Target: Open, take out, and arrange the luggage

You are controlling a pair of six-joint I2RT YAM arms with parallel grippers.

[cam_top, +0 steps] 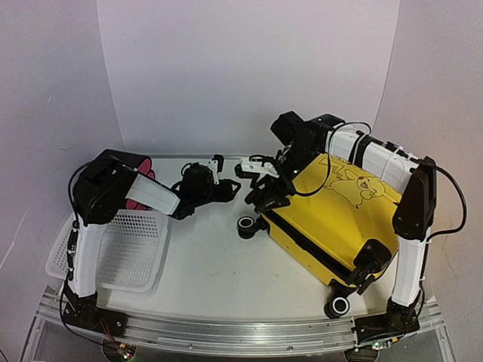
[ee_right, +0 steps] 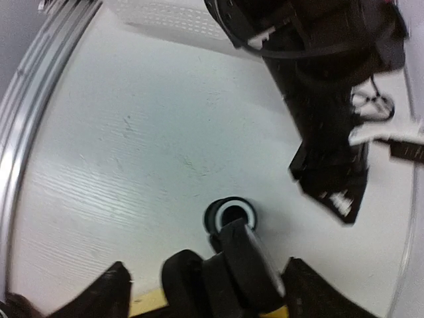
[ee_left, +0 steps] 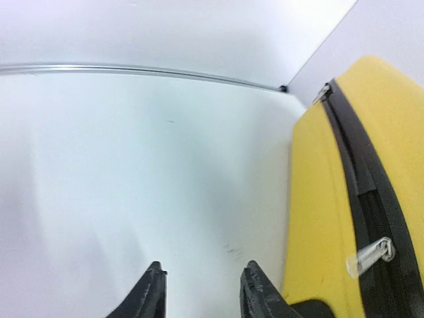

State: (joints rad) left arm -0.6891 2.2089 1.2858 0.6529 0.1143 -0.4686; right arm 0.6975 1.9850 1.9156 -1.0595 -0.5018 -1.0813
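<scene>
Top external: one luggage (cam_top: 339,219) (lid shut), one basket (cam_top: 128,253); left claw (ee_left: 202,291), right claw (ee_right: 209,288) both apart.

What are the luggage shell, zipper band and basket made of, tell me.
Luggage shell: likely hard plastic, smooth, slightly glossy yellow. Zipper band: apparently matte black fabric, with silvery metal-looking pull. Basket: white plastic, judging by its moulded mesh walls.
</scene>
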